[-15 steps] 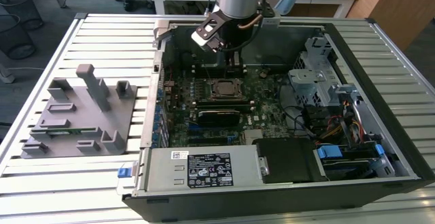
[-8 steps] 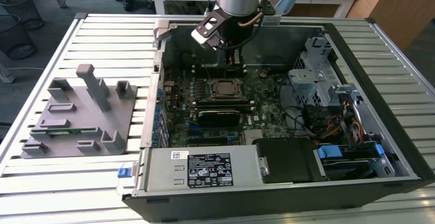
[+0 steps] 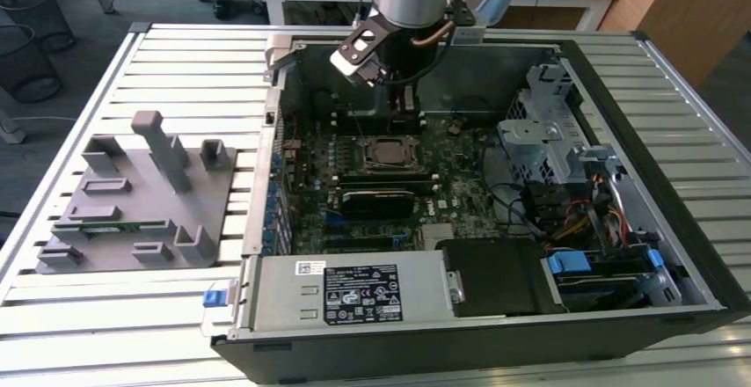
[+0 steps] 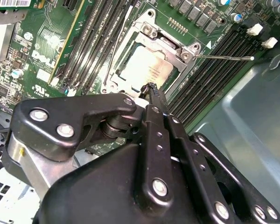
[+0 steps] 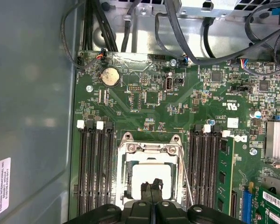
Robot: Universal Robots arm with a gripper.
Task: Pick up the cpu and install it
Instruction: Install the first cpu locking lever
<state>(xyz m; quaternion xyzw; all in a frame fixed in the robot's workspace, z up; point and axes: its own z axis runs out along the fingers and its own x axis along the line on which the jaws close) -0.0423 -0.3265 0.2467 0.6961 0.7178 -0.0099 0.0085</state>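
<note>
Gripper: fingers drawn together, nothing clamped between them. The tips are poised over the cpu; contact cannot be told. Cpu: laid flat within the socket, seen in both wrist views. Socket: flanked by memory slots. Case: laid open on the table. Grey fixture: set at the exterior view's left, well apart.
</note>
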